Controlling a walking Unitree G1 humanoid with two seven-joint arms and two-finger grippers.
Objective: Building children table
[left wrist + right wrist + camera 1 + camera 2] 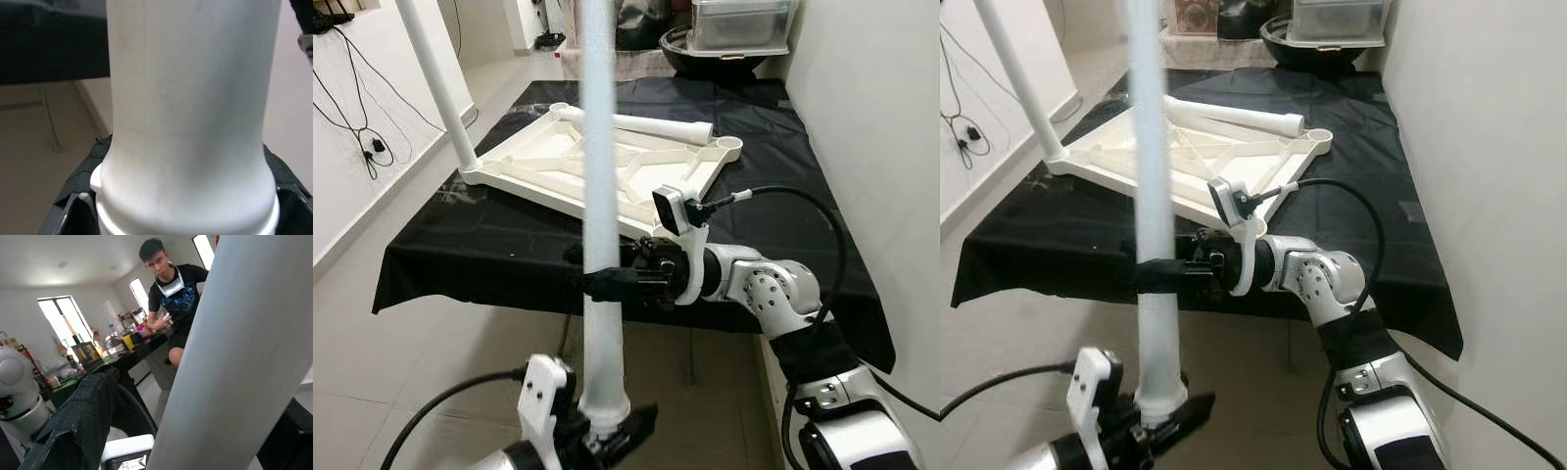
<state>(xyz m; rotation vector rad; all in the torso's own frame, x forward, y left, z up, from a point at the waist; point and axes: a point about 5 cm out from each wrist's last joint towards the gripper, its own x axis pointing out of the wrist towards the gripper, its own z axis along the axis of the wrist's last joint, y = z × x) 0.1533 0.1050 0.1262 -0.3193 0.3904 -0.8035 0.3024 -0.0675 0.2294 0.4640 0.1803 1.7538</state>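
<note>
White table leg (599, 147) stands upright in front of the robot, short of the counter (783, 157) w/ its black cloth. Left claw (607, 431) is clamped around the leg's flared bottom end; right claw (607, 284) is closed around the leg higher up, approx mid-shaft, arm reaching in from the right. On the counter the white tabletop (597, 166) lies upside down (ribbed underside up), one leg (435, 83) already standing in its near-left corner socket, another leg (646, 125) lying across the far edge. Right wrist view: a person (176, 289) in a dark tee stands in the background.
</note>
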